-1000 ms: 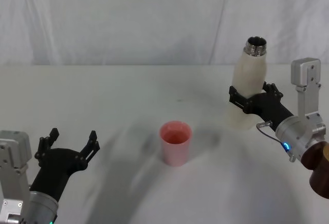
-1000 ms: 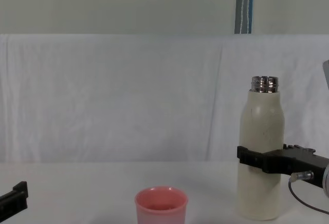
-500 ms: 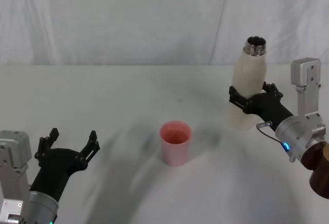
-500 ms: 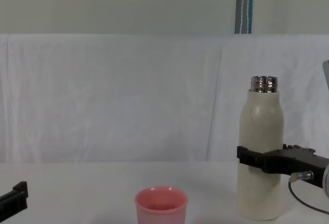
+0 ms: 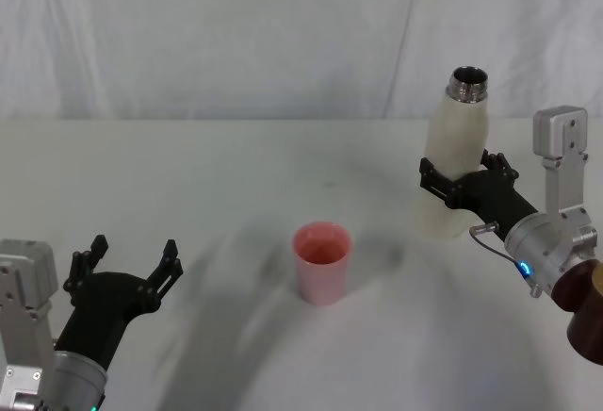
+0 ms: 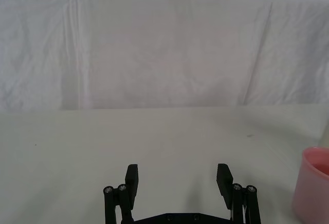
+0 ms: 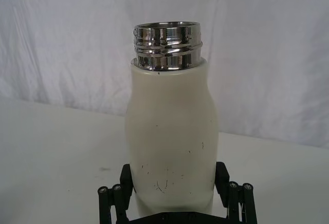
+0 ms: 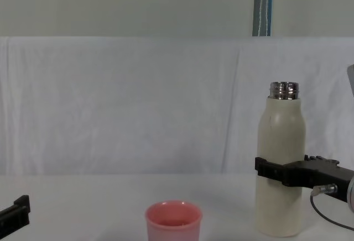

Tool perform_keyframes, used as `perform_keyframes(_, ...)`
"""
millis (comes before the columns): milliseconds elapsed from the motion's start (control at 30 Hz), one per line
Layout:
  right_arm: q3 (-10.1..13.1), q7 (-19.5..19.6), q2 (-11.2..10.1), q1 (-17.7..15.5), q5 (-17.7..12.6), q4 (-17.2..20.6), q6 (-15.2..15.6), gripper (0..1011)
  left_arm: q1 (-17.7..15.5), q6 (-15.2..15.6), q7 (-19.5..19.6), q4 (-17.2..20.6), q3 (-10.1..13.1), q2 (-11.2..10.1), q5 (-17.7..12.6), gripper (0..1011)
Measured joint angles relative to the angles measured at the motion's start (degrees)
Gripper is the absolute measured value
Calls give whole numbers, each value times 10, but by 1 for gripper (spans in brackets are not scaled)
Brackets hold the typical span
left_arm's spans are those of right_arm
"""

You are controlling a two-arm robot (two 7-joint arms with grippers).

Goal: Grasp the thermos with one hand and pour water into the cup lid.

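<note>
Right gripper (image 5: pixel 456 188) in place round the thermos (image 5: pixel 454 153) at its lower-middle body, jaws still open at both flanks (seen flush against the cream wall in the right wrist view, thermos (image 7: pixel 172 136) filling the space between them). Standing upright, long axis vertical, steel neck open and facing up, base on the worktop (image 5: pixel 217 185). Key relation: cup lid (image 5: pixel 321 262) sitting to the robot's left of the thermos and somewhat nearer the body, well apart from it, mouth up, on the worktop; so the coming move likely calling for carrying leftward and inward, then tipping the neck toward the cup lid, with the pour axis swinging from vertical toward horizontal. Right arm clearly the nearer one and already in place round the thermos, not yet gripping. Left gripper (image 5: pixel 127 262) hanging low at the near left, jaws spread wide and holding nothing, well apart from the cup lid (pink rim just showing at the edge of the left wrist view, cup lid (image 6: pixel 311 185)). Compared with a second ago: thermos staying still in the chest view, base sitting no higher than before, same tilt and same open jaws; cup lid and left gripper staying put.
</note>
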State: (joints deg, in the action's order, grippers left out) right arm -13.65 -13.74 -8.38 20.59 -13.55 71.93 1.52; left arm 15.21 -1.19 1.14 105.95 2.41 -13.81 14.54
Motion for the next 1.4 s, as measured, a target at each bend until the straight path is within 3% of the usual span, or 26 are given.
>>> perform_keyframes(1400, -1, -21, -15, -8, -19, 14, -6, 1001, 0, 0, 0, 0, 0, 0, 0, 1001)
